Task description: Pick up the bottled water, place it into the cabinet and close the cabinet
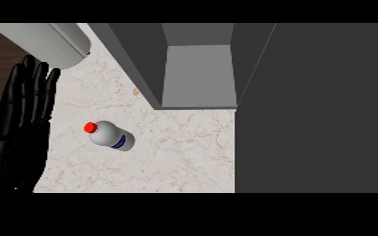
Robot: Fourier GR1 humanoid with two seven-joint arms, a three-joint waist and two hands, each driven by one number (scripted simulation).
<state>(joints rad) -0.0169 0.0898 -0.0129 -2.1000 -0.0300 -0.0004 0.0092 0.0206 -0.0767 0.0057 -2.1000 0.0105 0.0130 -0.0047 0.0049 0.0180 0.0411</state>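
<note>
The bottled water point(110, 136) is sitting on the pale marbled counter point(170, 165), its red cap point(90, 127) pointing toward the upper left and a blue band wrapping its body. Nothing is touching it. Up and to its right, the grey cabinet point(196, 75) is standing open, its dark door point(306, 110) filling the view's right side. At the left edge, the left robot hand point(26, 100) is resting with its fingers straight and spread, pointing up, holding nothing and staying well apart from the bottle. A rounded grey object point(52, 42) is lying at the upper left corner. The right robot hand is showing nowhere.
</note>
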